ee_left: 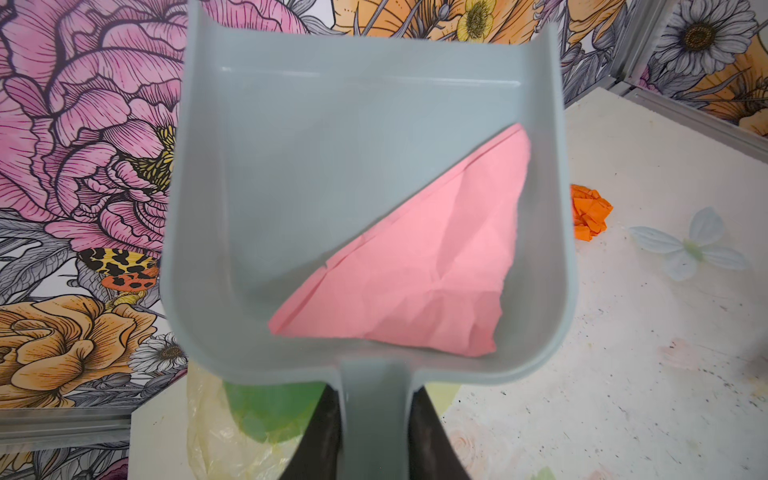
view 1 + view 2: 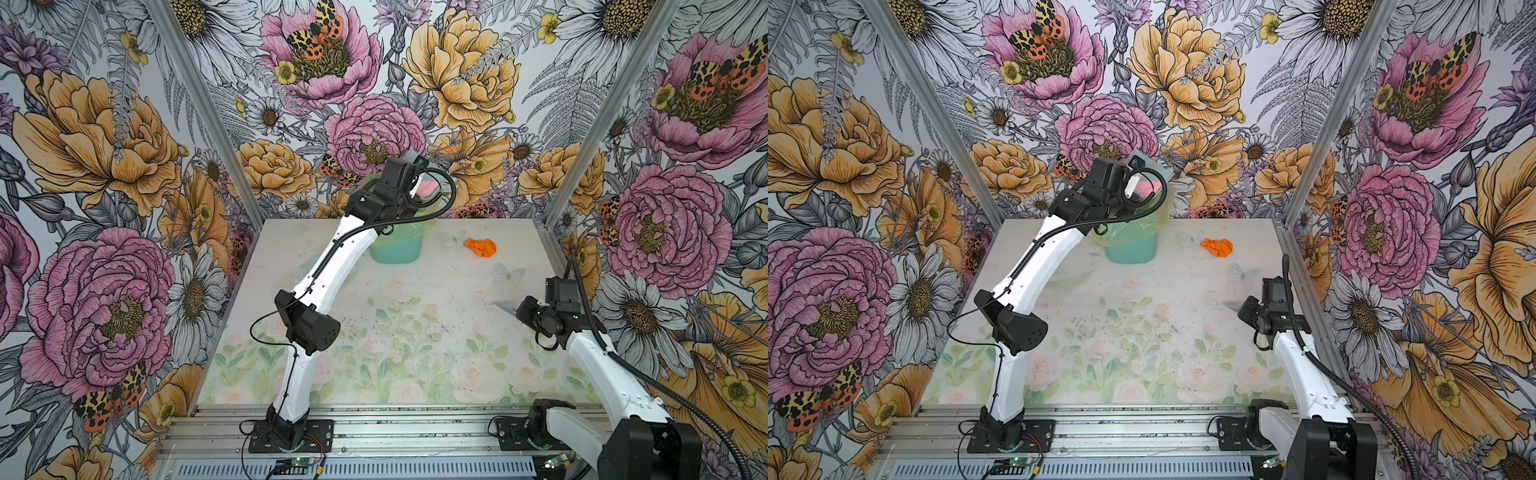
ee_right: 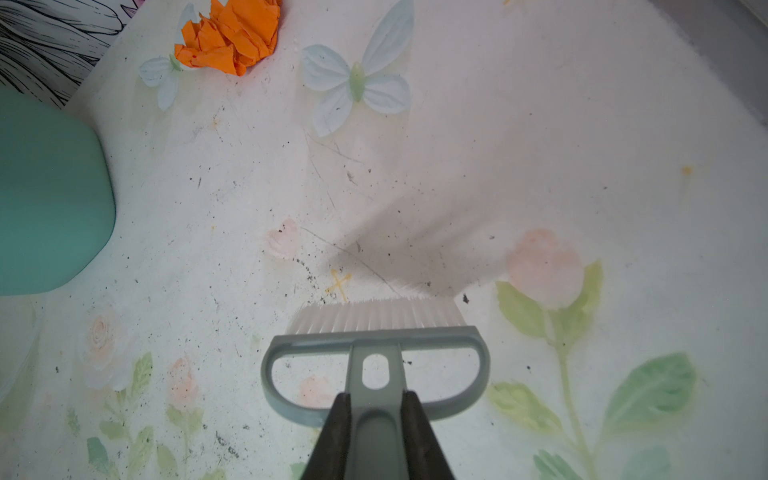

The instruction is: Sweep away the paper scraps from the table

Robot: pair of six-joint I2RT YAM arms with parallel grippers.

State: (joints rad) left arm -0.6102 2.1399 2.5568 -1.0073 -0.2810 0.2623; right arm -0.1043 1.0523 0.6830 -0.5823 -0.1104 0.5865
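Note:
My left gripper [image 1: 376, 401] is shut on the handle of a grey-blue dustpan [image 1: 332, 166], raised and tilted over the green bin [image 2: 395, 249] at the back of the table [image 2: 415, 345]. A flat pinkish-red paper scrap [image 1: 415, 266] lies inside the pan, also visible in a top view [image 2: 1147, 189]. An orange paper scrap [image 2: 480, 247] lies crumpled on the table to the right of the bin. My right gripper [image 3: 376, 401] is shut on the handle of a grey-blue brush [image 3: 376, 328], held just above the table at the right, well short of the orange scrap [image 3: 232, 37].
The bin [image 3: 50, 199] is lined with a thin yellowish bag [image 1: 216, 432]. Dark specks dot the middle of the table [image 2: 1121, 328]. Silver rails [image 2: 552, 257] and floral walls close in the table on three sides. Both arm bases stand on the front rail.

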